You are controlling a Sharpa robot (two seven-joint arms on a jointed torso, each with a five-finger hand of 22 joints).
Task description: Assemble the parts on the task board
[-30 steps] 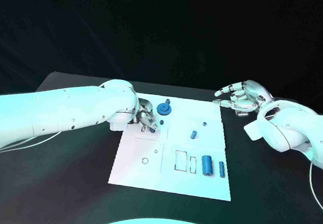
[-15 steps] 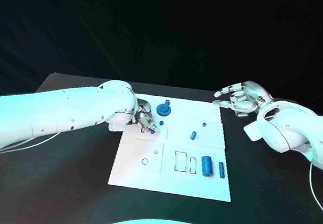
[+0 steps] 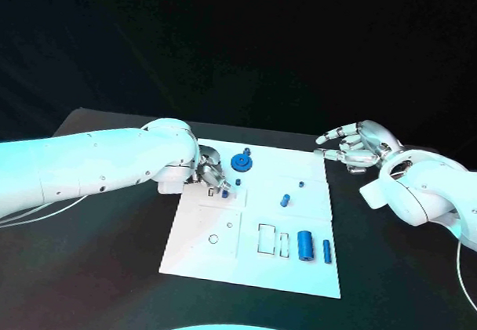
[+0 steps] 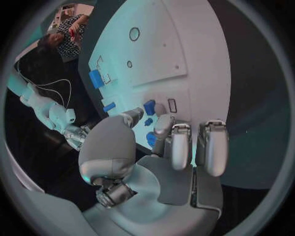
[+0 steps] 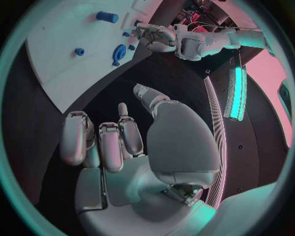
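- The task board (image 3: 257, 238) is a white plate lying flat in the middle of the black table (image 3: 91, 277).
- The left hand (image 3: 213, 176) is low over the board's far left part. Its fingers are bent down around small blue pieces; in the left wrist view a small blue part (image 4: 149, 106) sits just at the fingertips (image 4: 164, 122). I cannot tell if the hand really grips it or only touches it.
- The right hand (image 3: 352, 146) is up above the table just past the board's far right corner. Its fingers are spread apart and curved, and it holds nothing.
- A blue gear-like part (image 3: 241, 162) stands on the far edge of the board, just beside the left hand.
- A small blue peg (image 3: 286, 199) lies near the middle of the board.
- A thick blue cylinder (image 3: 305, 245) and a thinner blue pin (image 3: 326, 249) lie side by side in the near right part, next to rectangular outlines.
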